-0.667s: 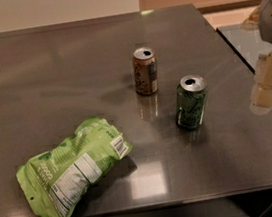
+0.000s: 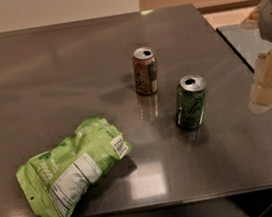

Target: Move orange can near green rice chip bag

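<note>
The orange can (image 2: 145, 71) stands upright near the middle of the dark table (image 2: 46, 77). The green rice chip bag (image 2: 73, 170) lies flat at the front left, label side up, well apart from the can. My gripper (image 2: 268, 82) hangs at the right edge of the view, over the table's right side, to the right of both cans and touching nothing.
A dark green can (image 2: 191, 101) stands upright between the orange can and my gripper. A second grey surface (image 2: 252, 38) adjoins the table on the right. The table's front edge runs under the bag's lower corner.
</note>
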`<state>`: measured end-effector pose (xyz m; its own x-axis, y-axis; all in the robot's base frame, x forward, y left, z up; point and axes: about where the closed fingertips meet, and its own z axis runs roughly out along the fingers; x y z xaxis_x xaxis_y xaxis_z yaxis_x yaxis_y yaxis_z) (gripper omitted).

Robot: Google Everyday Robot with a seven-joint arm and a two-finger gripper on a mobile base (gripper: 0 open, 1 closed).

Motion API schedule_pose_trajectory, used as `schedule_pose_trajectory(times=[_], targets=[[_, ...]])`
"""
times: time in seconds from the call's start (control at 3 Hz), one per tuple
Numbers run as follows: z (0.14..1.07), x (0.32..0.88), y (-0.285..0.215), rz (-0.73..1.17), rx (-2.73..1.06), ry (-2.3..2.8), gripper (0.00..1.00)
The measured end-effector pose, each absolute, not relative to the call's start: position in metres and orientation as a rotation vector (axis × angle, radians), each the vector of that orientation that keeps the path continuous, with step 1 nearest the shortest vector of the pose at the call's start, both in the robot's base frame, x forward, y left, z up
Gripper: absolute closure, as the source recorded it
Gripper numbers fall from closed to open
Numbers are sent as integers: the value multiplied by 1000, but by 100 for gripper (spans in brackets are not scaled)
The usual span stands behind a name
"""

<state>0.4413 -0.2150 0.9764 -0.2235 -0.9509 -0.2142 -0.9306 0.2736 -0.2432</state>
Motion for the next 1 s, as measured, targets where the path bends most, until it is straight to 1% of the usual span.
schedule_pose_trajectory(times=[0.67,1.0], targets=[[983,516,-167,108,-1582,2198,0],[978,541,-137,180,-1555,2184,0]])
